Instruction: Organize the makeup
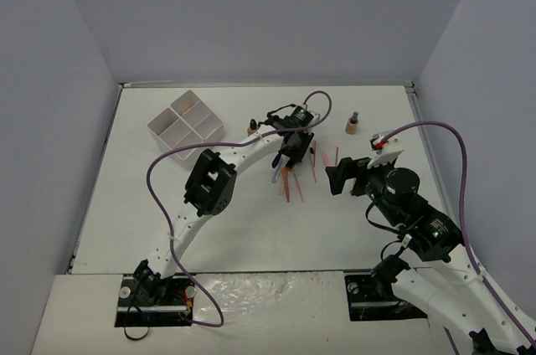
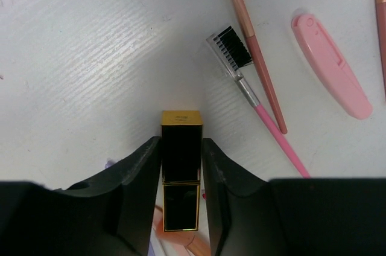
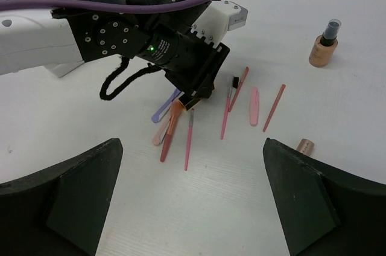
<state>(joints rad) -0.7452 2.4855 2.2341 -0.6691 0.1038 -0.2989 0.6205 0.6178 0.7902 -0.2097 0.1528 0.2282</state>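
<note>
My left gripper is down over the spread of makeup in the middle of the table. Its jaws press both sides of a black-gold lipstick tube, which lies over a peach stick. The same tube shows under that gripper in the right wrist view. Thin pink, red and purple sticks fan out around it. A comb-tipped pink brush and a flat pink piece lie just beyond. My right gripper stands open to the right of the sticks, holding nothing.
A white four-compartment box stands at the back left. One tan dark-capped bottle is upright at the back right, another behind the left gripper. A rose-gold tube lies by my right finger.
</note>
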